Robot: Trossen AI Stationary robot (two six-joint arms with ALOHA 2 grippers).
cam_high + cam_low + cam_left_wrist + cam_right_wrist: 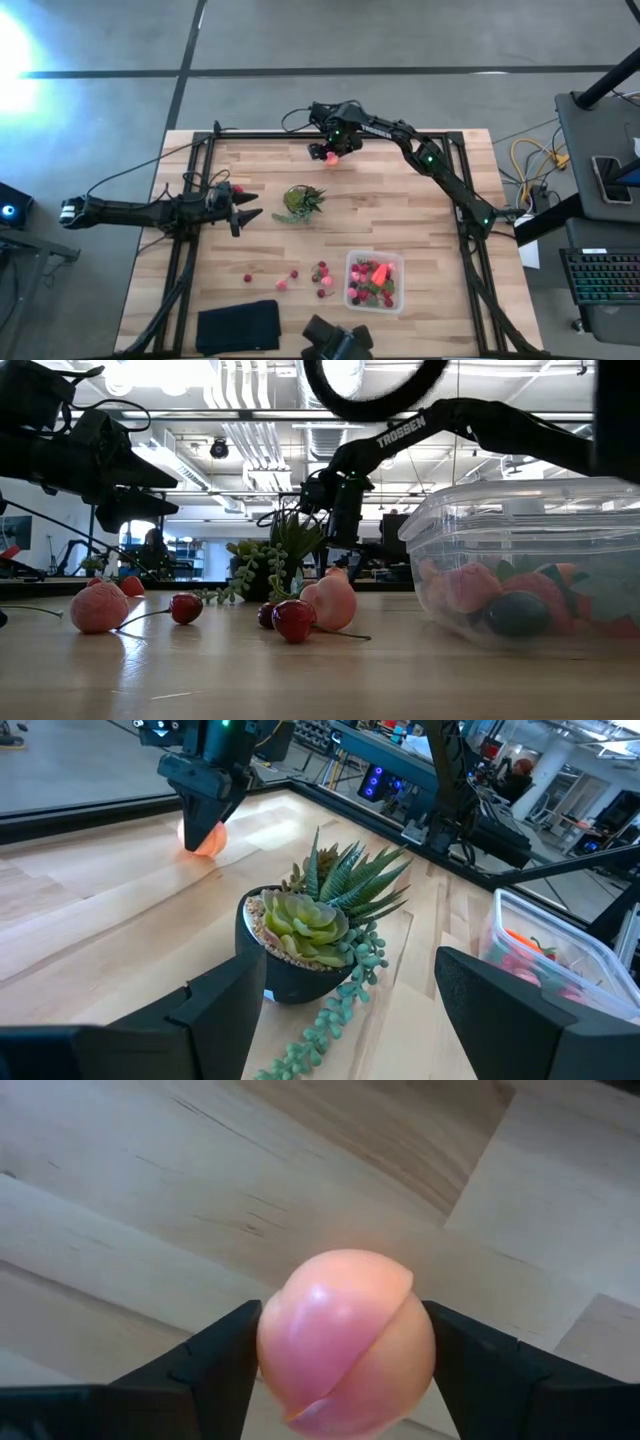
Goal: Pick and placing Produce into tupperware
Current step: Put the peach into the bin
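Note:
A peach-pink round piece of produce (345,1345) lies near the table's far edge (330,157). My right gripper (330,153) stands over it, pointing down, with a finger on each side. The tupperware (375,282), a clear box with red and pink pieces inside, sits on the table near the front right. Several loose berries (322,272) lie on the wood to its left. At the table's left side my left gripper (248,205) waits, open and with nothing in it. My right gripper pinches the round piece between its two fingers, one pad on each of two opposite sides (262,1342). The fingers come from above, pointing down. In the left wrist view the piece (205,837) looks to be resting on the wood under the gripper.
A potted succulent (300,202) stands mid-table between the two grippers. A flat black pad (238,325) lies at the front left. A dark camera mount (338,340) sits at the front edge. A black frame runs along the table's sides and far edge.

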